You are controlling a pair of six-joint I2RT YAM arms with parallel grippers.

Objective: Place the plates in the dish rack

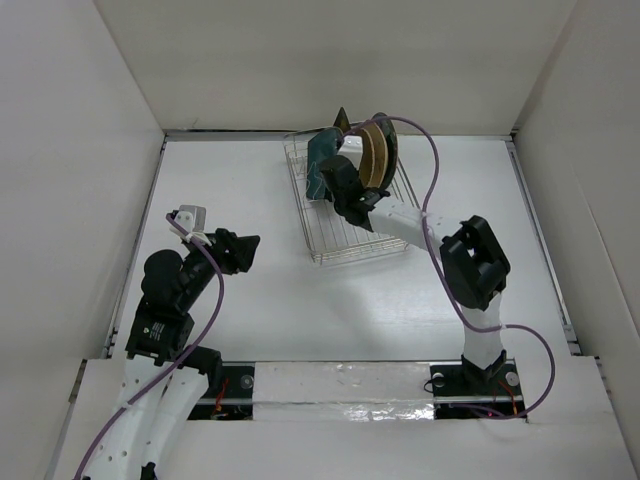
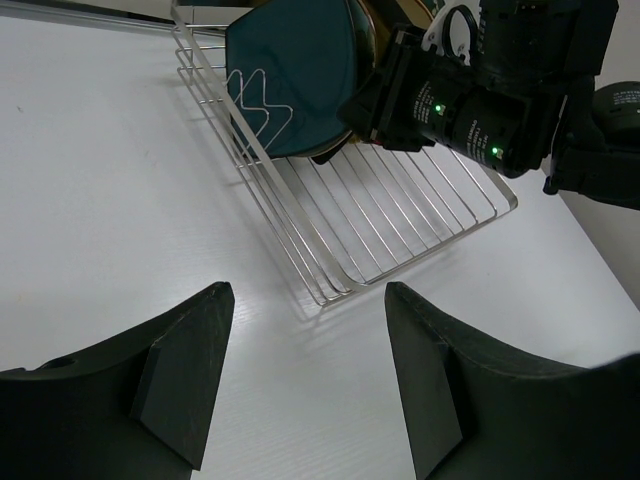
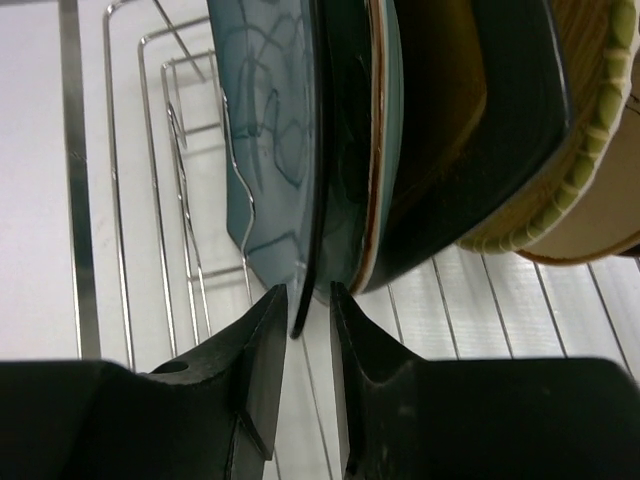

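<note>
Plates (image 1: 362, 150) stood in the rack (image 1: 345, 250); your right tool (image 3: 305, 295) straddled the teal plate (image 3: 270, 120), grip not discernible; left tool (image 2: 310, 290) apart. Next probably called for seating it squarely.

The table (image 1: 260, 300) is a flat white surface, closed in by plain white walls (image 1: 80, 150) on the left, right and far sides. One thing rests directly on it: the wire dish rack (image 1: 345, 245), which sits in the far half, a little right of the middle and turned slightly askew to the table's edges. Its thin silver floor bars (image 2: 400, 230) lie flat on the white top, which shows through between them. Along the near edge runs a shiny silver strip (image 1: 340, 405). The two arm bases are fixed at its ends, one on the left (image 1: 215, 385) and one on the right (image 1: 480, 378).
</note>
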